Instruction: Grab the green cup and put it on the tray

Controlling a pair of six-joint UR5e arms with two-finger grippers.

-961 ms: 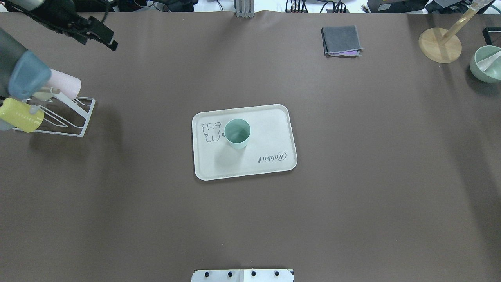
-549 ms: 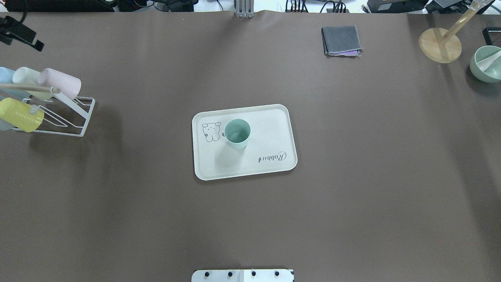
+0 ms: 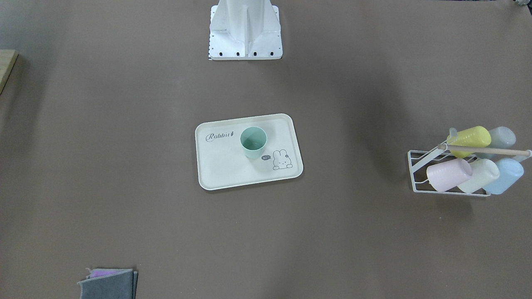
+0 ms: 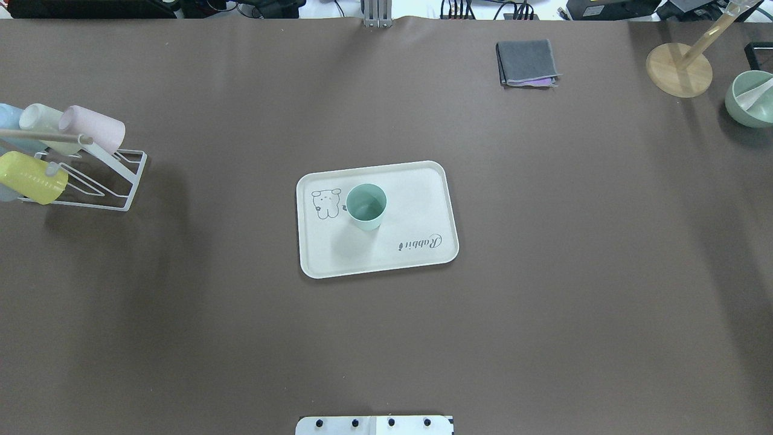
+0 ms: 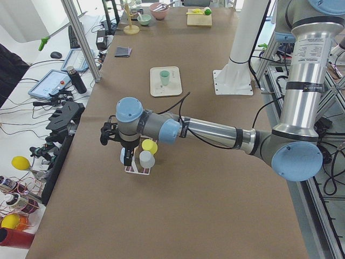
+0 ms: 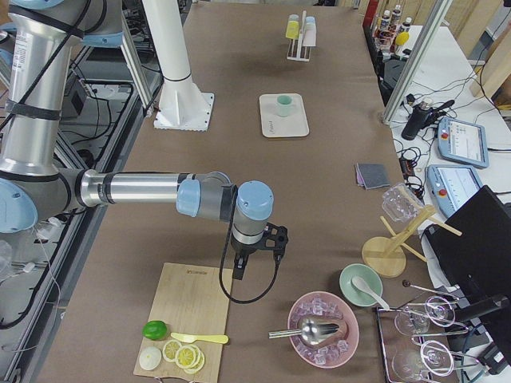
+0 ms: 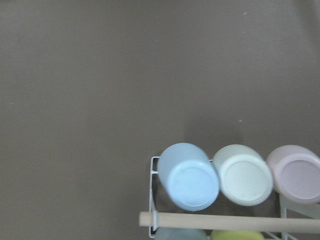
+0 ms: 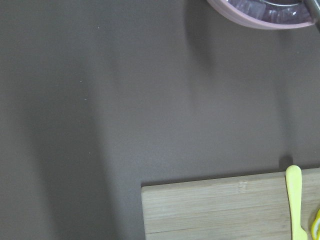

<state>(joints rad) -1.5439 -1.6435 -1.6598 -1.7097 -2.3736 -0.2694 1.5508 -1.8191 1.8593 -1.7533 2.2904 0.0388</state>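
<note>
The green cup (image 4: pixel 366 205) stands upright on the tray (image 4: pixel 416 199), far beyond your left end effector (image 5: pixel 127 157), which hangs above the cup rack (image 3: pixel 486 150); open or closed, I cannot tell; placement looks done; don't reach back.

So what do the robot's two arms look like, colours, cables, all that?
Both the left arm and right arm are silver metal tubes joined by grey housings with pale blue round caps. Each ends in black hardware: the left tool and right tool. A thin black cable arcs over the left forearm; another loops below the right wrist. Printing on the left upper tube is unreadable.
</note>
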